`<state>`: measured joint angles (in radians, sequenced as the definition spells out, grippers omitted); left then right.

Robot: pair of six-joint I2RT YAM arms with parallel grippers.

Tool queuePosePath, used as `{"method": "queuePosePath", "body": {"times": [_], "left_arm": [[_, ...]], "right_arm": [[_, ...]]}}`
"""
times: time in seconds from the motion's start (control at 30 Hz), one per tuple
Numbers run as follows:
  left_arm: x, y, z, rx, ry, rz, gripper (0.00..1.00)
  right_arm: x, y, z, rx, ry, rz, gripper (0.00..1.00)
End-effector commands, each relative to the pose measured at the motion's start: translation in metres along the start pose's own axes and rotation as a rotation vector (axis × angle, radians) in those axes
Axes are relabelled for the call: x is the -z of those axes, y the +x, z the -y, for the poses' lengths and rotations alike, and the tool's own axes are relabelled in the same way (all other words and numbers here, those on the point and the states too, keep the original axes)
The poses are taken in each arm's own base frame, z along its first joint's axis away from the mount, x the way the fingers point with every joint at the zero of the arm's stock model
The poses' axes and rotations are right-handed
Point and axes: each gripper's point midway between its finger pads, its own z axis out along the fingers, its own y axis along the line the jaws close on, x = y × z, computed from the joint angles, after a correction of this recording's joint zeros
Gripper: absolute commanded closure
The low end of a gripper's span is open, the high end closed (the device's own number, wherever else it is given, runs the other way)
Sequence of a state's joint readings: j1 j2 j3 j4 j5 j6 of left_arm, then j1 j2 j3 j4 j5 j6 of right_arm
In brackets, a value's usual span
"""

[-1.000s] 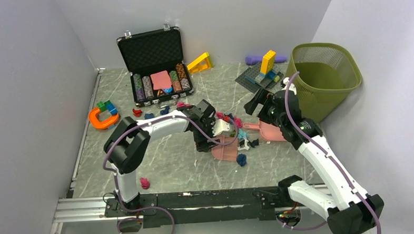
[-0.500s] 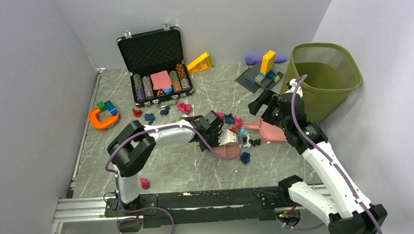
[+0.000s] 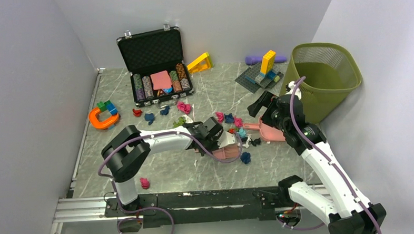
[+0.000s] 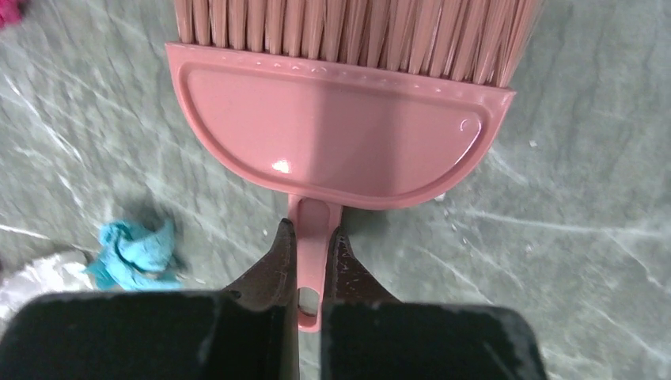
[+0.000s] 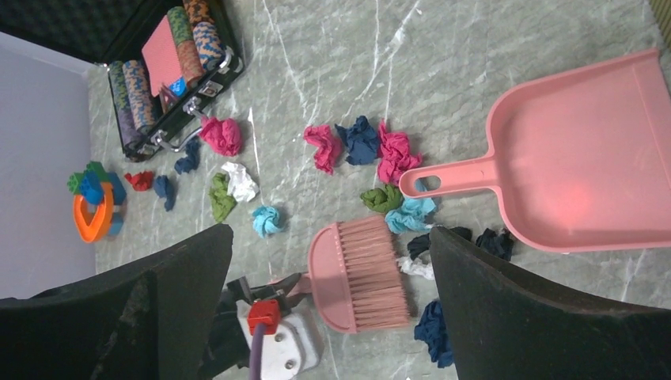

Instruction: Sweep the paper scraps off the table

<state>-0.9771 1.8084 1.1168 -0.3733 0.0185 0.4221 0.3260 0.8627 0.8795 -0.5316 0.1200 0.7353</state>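
The table (image 3: 175, 170) is the biggest thing here. It is grey with pale lines and has pale purple walls around it. A green bin (image 3: 333, 98) stands upright in the far right corner. A black case (image 3: 149, 48) lies open at the far left, with rows of striped chips inside.

A pink dustpan (image 5: 585, 174) lies flat on the table near the bin. Its handle points to the middle of the table. The right gripper (image 5: 330, 237) hangs in the air near it with its 2 fingers spread wide and nothing between them.

A pink brush (image 4: 332, 134) is down low on the table, on the near side of the dustpan handle. The left gripper (image 4: 310, 237) pinches the thin brush handle tight between its 2 fingers.

An orange horseshoe toy (image 3: 102, 120) lies by the left wall, with green and blue blocks touching it.

The paper scraps (image 5: 393, 154) are the smallest things, and all the ones that show lie on the table. 2 magenta ones and 1 dark blue one sit together just past the end of the dustpan handle. A green one and a teal one lie just beside that handle. A white one touches the brush bristles, with dark ones close by. More scraps are spread out between the brush and the case. 1 magenta scrap lies alone near the front edge.
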Motion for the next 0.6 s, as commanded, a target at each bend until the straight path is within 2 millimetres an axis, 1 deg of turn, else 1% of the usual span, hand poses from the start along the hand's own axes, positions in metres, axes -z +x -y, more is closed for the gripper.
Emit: {"method": "queuePosePath", "body": {"times": [0.0,0.07,0.17,0.33,0.37,0.4,0.43,0.5,0.53,0.57], "left_arm": [[0.028,0.028,0.024,0.152,0.056,-0.093,1.00],[0.039,0.027,0.028,0.184,0.065,-0.085,1.00],[0.050,0.028,0.032,0.219,0.073,-0.077,1.00],[0.055,0.032,0.037,0.257,0.080,-0.081,0.99],[0.055,0.033,0.036,0.262,0.072,-0.086,0.96],[0.055,0.033,0.034,0.265,0.061,-0.086,0.90],[0.055,0.033,0.031,0.263,0.044,-0.083,0.82],[0.056,0.031,0.023,0.251,0.006,-0.067,0.57],[0.055,0.028,0.021,0.239,0.001,-0.056,0.47],[0.054,0.026,0.019,0.220,-0.002,-0.046,0.41]], "right_arm": [[-0.004,0.007,-0.002,0.001,-0.016,-0.032,0.00],[-0.009,0.014,-0.003,0.018,-0.029,-0.069,0.00],[-0.016,0.029,-0.011,0.044,-0.083,-0.148,0.00],[-0.023,0.053,-0.011,0.053,-0.126,-0.256,0.00],[-0.022,0.055,-0.009,0.052,-0.127,-0.262,0.00],[-0.022,0.056,-0.008,0.051,-0.127,-0.264,0.00],[-0.022,0.057,-0.008,0.051,-0.128,-0.261,0.00],[-0.020,0.056,-0.008,0.051,-0.133,-0.254,0.00],[-0.019,0.055,-0.008,0.052,-0.135,-0.251,0.00],[-0.018,0.054,-0.009,0.054,-0.137,-0.248,0.00]]}}
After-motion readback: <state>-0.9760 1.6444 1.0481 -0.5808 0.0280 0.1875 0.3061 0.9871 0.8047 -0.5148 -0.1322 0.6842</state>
